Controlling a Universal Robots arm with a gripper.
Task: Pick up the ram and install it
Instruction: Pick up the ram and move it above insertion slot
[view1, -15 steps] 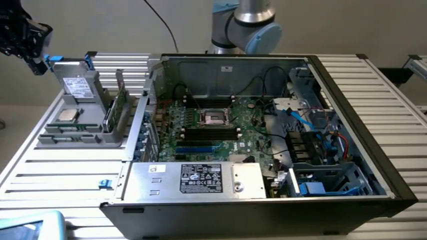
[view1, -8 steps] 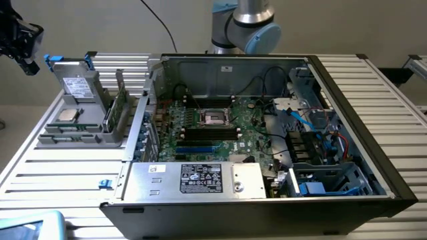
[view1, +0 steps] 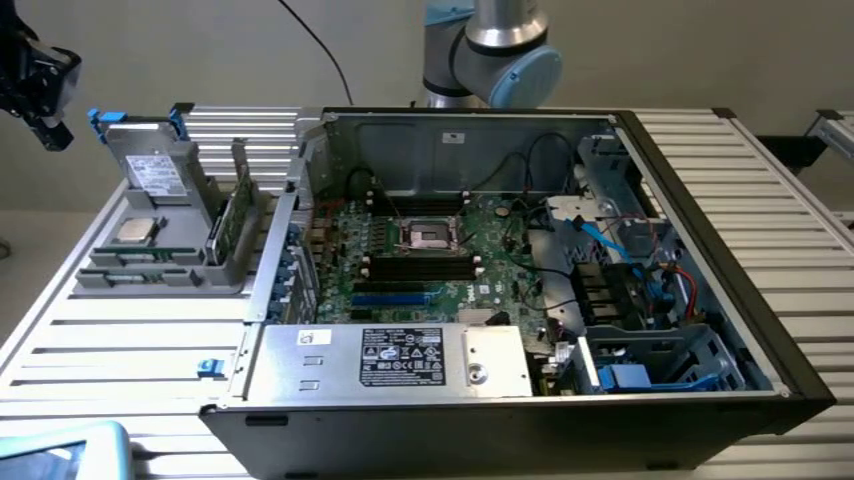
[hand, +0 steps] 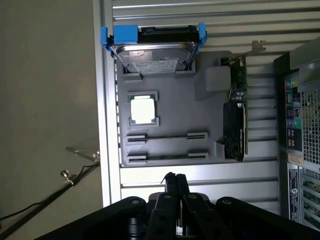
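Gripper off to the side, ram in its holder.
Exterior view: the gripper (view1: 51, 125) hangs high over the table (view1: 134, 350) at the exterior view's left, well apart from the open case (view1: 534, 400); the ram (view1: 134, 257) stands in a slot of the grey holder (view1: 160, 278), near the CPU (view1: 134, 230). Wrist view: the fingers (hand: 170, 186) are pressed together, holding nothing; the ram (hand: 167, 157) sits in the holder (hand: 180, 110) between them and the CPU (hand: 142, 110), with the drive (hand: 152, 55) beyond.
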